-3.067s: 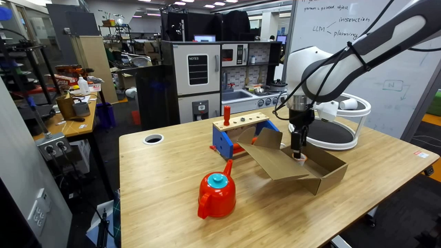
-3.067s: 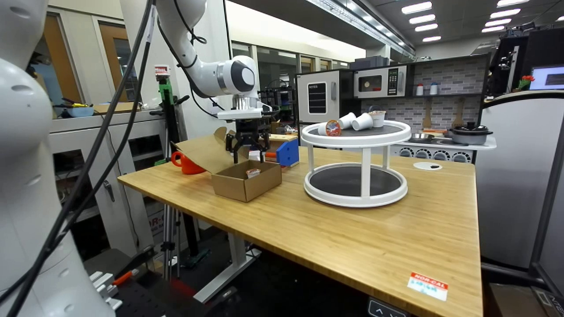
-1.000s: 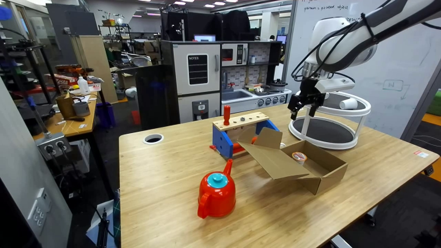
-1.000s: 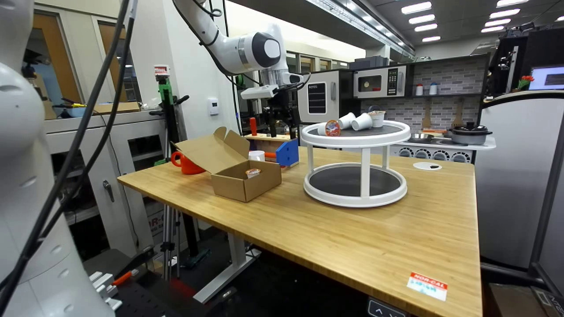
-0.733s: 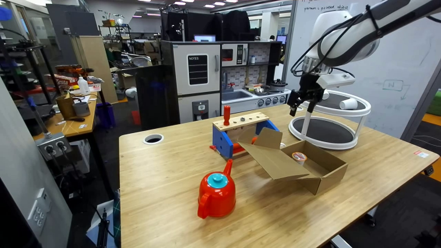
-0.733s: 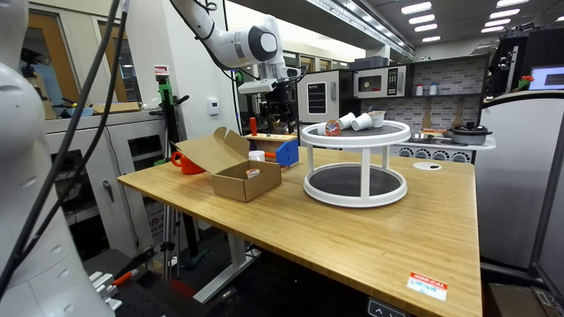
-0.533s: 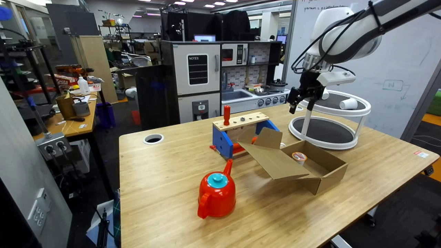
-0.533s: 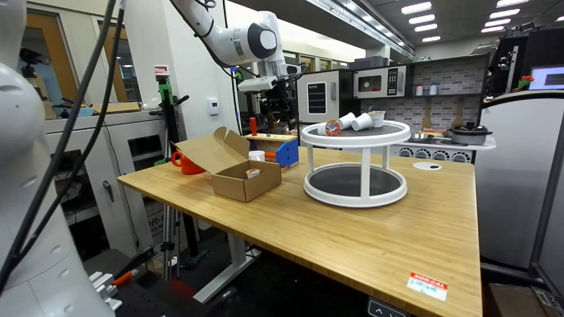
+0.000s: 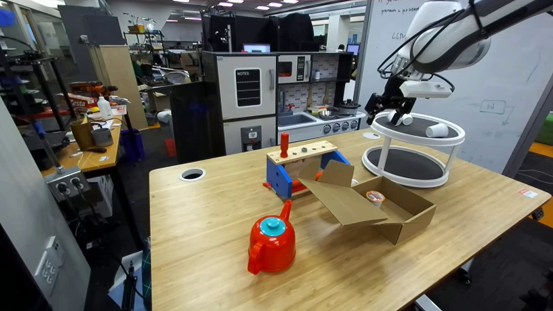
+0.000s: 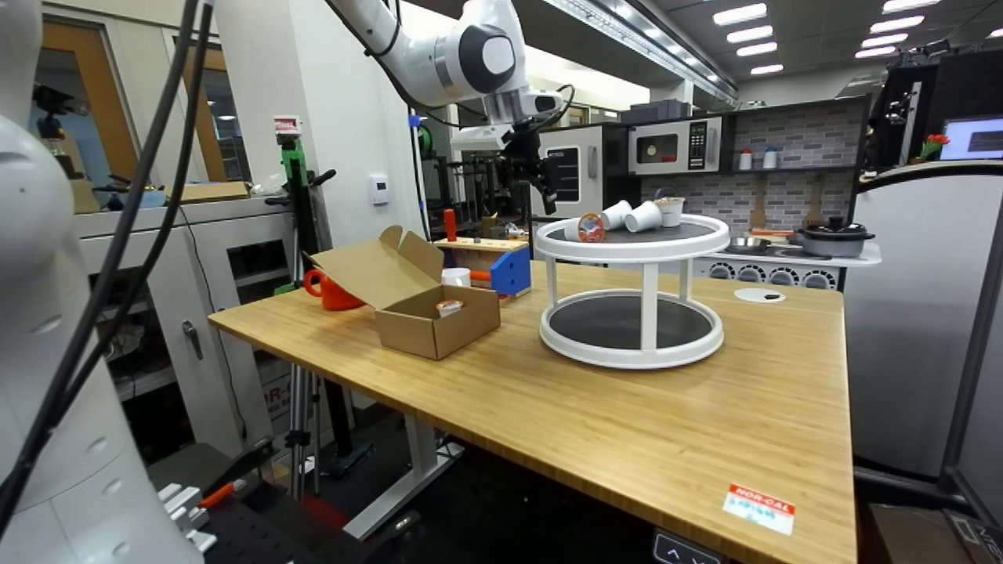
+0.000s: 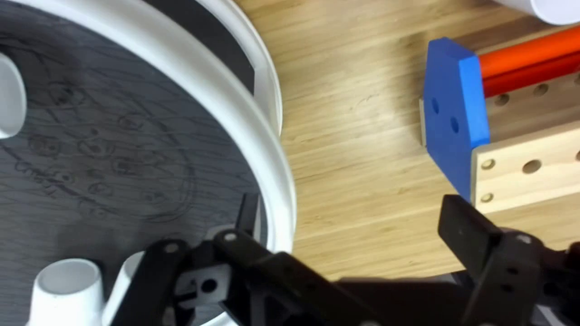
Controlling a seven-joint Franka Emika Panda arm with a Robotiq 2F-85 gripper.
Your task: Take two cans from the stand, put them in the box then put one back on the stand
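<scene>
Right of centre in an exterior view, a can (image 9: 375,198) sits lid-up in the box (image 9: 417,224); another can (image 9: 437,130) lies left-to-right on the stand (image 9: 417,129). My arm (image 9: 445,48) slants from upper right, claw (image 11: 351,213) spread wide.

I look over a big wooden table (image 9: 203,233), and the floor (image 9: 503,265) under it is dark. In both exterior views, I see a toy kitchen (image 9: 268,103) with a white microwave (image 10: 675,147), a grey pot with a black lid (image 10: 835,246), and a wall of small grey bricks (image 10: 807,139). In an exterior view, a whiteboard (image 9: 505,82) with black writing stands on the right, and a smaller table (image 9: 87,161) on the left has a white bottle (image 9: 105,109) on it and a purple bin (image 9: 132,144) near it. In an exterior view, I see low grey cupboards (image 10: 258,337), red flowers (image 10: 936,142) beside a lit screen (image 10: 972,139), and white lights (image 10: 750,34) on the ceiling (image 10: 823,35).
</scene>
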